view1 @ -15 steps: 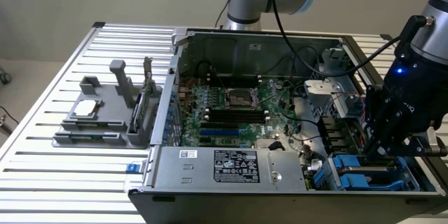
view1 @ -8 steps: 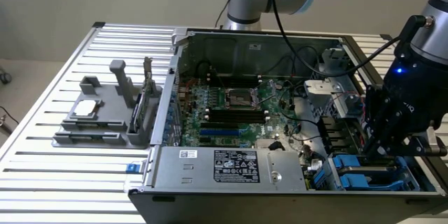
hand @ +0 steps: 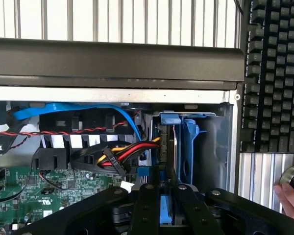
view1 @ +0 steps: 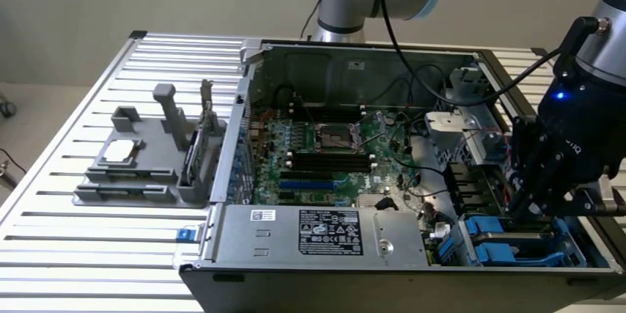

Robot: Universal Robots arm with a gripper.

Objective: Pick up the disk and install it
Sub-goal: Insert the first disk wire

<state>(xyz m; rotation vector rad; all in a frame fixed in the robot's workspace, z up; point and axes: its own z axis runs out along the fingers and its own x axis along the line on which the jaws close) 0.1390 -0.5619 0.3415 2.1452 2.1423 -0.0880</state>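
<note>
The disk [hand: 167,147] stands on edge in its blue carrier, inside the drive bay [hand: 206,142] at the corner of the open computer case. My gripper [hand: 165,198] is shut on it, with a black finger on each side of the blue carrier. In the exterior view the gripper [view1: 535,214] hangs low over the drive bay [view1: 518,248] at the case's near right corner, where blue carrier parts show. A second blue carrier [hand: 190,147] stands right beside the held disk.
Red, yellow and black power cables [hand: 117,156] and a blue data cable [hand: 63,110] lie close beside the bay. The grey power-supply box [view1: 323,232] and motherboard [view1: 323,144] fill the case. A grey fixture [view1: 146,159] stands at the exterior view's left. A keyboard [hand: 274,73] and a hand [hand: 291,198] lie outside the case.
</note>
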